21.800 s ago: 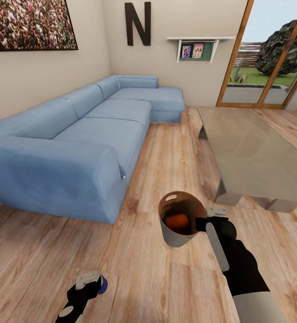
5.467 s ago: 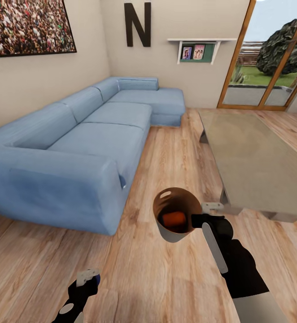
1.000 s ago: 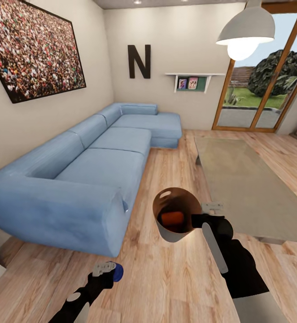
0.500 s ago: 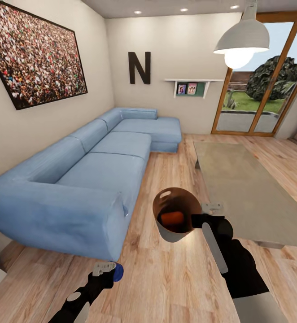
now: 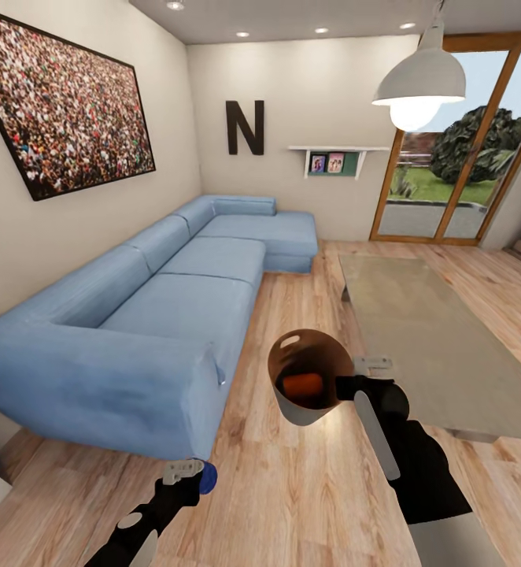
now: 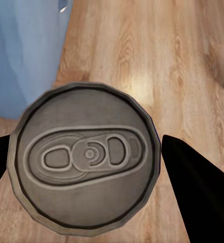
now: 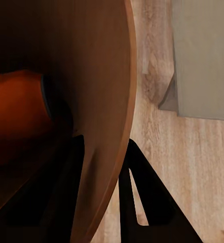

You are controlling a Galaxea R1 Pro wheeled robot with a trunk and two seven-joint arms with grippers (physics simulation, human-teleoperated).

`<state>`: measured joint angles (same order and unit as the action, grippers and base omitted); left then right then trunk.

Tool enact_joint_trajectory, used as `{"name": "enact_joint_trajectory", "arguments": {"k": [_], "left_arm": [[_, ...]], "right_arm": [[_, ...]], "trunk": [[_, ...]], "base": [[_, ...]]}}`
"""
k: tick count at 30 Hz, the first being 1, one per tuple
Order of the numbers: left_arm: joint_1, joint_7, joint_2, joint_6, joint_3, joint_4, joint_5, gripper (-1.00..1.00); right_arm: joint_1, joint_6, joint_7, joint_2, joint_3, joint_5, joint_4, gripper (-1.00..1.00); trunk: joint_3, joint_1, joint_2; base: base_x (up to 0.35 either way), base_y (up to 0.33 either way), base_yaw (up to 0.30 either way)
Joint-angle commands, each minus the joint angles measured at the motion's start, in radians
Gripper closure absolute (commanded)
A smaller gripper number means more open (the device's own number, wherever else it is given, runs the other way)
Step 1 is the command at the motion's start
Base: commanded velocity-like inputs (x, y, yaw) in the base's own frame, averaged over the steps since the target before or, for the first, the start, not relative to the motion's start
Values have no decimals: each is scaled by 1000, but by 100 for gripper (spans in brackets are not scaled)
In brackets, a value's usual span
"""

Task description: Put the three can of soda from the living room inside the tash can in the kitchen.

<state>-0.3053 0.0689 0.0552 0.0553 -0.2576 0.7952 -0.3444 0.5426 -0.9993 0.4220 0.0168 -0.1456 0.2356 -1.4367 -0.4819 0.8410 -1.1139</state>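
In the head view my right gripper (image 5: 353, 386) is shut on the rim of the pale grey trash can (image 5: 292, 409), which it holds above the wood floor. An orange soda can (image 5: 302, 384) lies inside on the tan-brown bottom. The right wrist view shows the bin wall (image 7: 91, 76) pinched between both fingers (image 7: 142, 202), with the orange can (image 7: 15, 111) deep inside. My left gripper (image 5: 188, 475) hangs low near the sofa's corner. In the left wrist view it is shut on a soda can (image 6: 84, 157), whose silver-grey top faces the camera.
A blue sectional sofa (image 5: 158, 315) runs along the left wall. A long low grey table (image 5: 426, 331) stands to the right, with a strip of plank floor (image 5: 292, 299) between them. A pendant lamp (image 5: 418, 75) hangs above, and glass doors (image 5: 457, 181) are at the back right.
The head camera has tilted up, so more wall, ceiling and lamp show. Both arms keep their places in the picture, and the bin stays held.
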Motion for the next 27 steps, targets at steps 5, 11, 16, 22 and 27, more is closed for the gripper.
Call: {"name": "enact_joint_trajectory", "arguments": {"k": [5,11,16,22,27], "left_arm": [[0,43,1,46,-24,56,-2,100],[0,241,7,151,-25,103,-2,100],[0,282,9,166,-26,112,-4,100],[0,397,9,172,-26,114,-6,100],[0,444,10,224,-26,124,-6,100]], "right_arm": [[-3,2,0,-1,1,-3,0,100],[-28,2,1,-5,1,-5,5,100],[-53,2,1,-25,1,-5,12,100],[-92,4,-1,-37,2,-6,43,100],[-107,8,-3,-43,3,-6,111,100]], "trunk": [[0,0,0],[1,0,0],[1,0,0],[1,0,0],[1,0,0]], "base": [[0,0,0],[0,0,0],[0,0,0],[0,0,0],[0,0,0]]}}
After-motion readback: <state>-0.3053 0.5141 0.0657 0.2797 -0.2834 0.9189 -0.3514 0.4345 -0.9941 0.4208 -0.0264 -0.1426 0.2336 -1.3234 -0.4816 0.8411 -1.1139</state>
